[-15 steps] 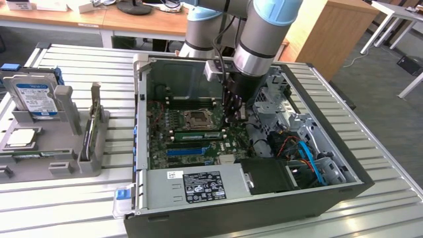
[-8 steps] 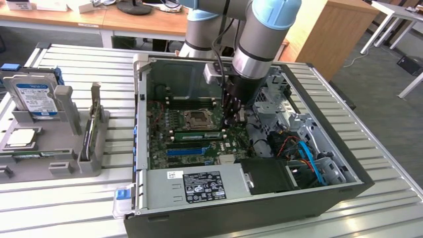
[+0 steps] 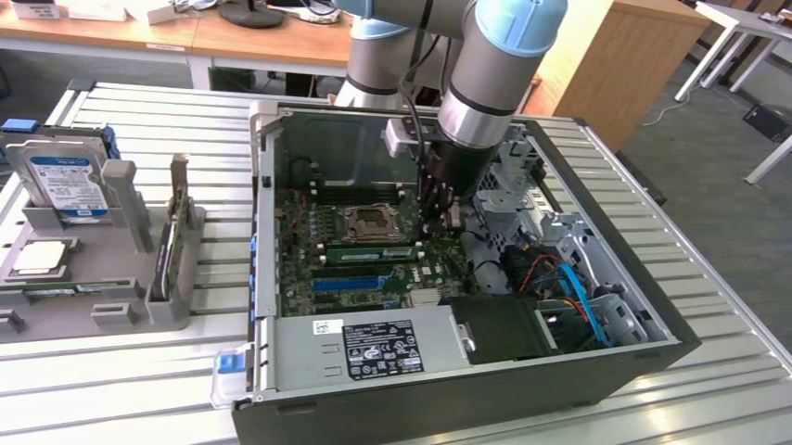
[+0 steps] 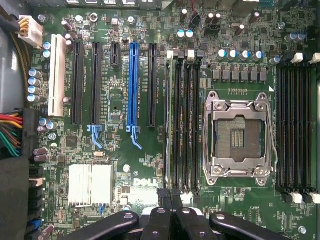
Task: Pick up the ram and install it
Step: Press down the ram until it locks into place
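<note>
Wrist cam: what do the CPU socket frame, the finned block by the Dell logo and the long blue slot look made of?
CPU socket frame: bare metal, likely steel; bright silver with sharp glints along its edges.
Finned block: metal, probably aluminium; pale matte silver, cut into parallel fins.
Blue slot: moulded plastic; even saturated colour, dull sheen, no glints.

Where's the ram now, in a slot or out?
In: the ram stands in the end slot of the memory bank, with the shut gripper over one end. Latched: cannot tell.
</note>
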### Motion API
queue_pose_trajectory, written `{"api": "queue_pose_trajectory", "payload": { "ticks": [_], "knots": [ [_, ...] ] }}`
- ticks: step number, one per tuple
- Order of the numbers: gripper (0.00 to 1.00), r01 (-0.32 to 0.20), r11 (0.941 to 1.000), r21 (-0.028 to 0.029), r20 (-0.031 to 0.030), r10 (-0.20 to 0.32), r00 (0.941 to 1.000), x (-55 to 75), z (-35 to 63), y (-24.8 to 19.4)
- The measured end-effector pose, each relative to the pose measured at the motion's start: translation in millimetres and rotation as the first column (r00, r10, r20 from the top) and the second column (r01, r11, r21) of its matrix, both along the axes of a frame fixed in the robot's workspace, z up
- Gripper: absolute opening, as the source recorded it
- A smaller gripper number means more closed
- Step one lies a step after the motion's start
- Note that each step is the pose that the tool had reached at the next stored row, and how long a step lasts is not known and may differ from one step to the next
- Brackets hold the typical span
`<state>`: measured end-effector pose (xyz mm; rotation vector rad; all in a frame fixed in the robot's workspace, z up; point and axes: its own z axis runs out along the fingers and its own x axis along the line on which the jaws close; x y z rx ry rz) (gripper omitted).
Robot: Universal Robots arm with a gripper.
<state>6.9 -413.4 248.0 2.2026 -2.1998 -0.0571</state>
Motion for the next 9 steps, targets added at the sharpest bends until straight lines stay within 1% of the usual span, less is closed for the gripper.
{"api": "queue_pose_trajectory", "payload": {
  "ticks": [3, 9],
  "knots": [
    [0.1, 0.0, 1.0, 0.0004, 0.0001, 0.0, 1.0, 0.0, -0.4, 0.0],
    [0.1, 0.0, 1.0, 0.0001, 0.0, 0.0, 1.0, 0.0, -5.5, 0.0]
  ]
}}
